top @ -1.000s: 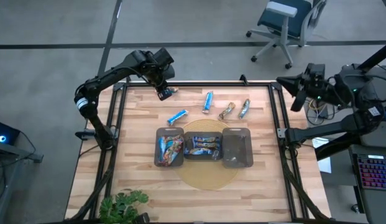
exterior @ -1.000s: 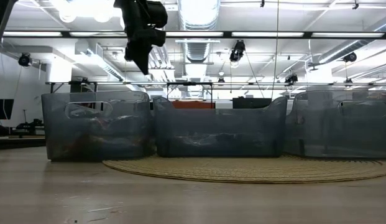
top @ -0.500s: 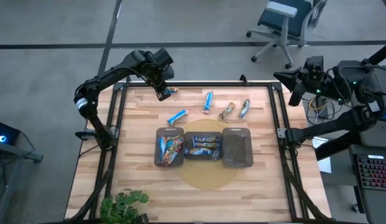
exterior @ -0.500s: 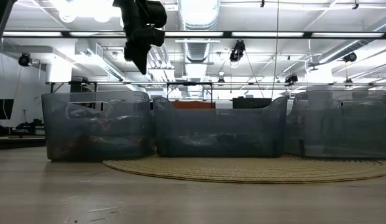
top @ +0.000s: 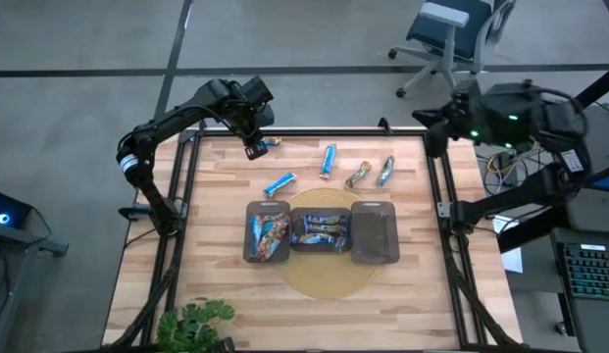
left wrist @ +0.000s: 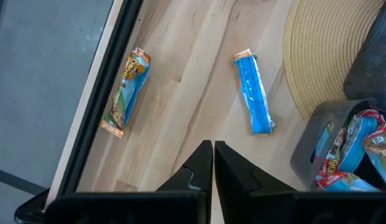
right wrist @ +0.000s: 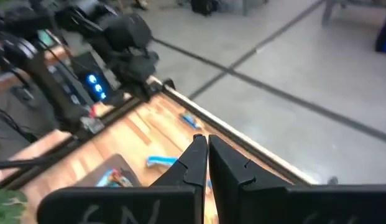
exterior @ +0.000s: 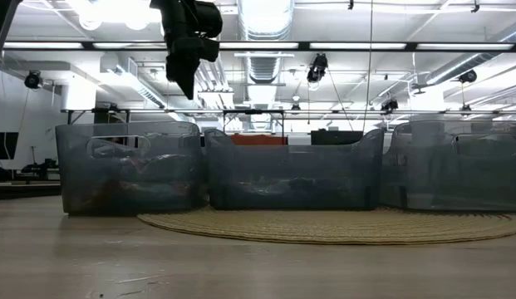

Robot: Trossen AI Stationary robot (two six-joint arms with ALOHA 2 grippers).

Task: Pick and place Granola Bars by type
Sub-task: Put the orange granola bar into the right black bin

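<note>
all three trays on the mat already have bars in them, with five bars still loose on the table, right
Not quite: the high view shows only two trays holding bars, the left tray and the middle tray; the right tray looks empty. Five loose bars do lie on the table.

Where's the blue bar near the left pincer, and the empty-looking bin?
Blue bar [left wrist: 255, 94], left wrist view, middle of its wrapper.
Right bin [top: 375, 234], high view, its bare floor.
Left pincer [left wrist: 214, 155], left wrist view, between fingertips.
</note>
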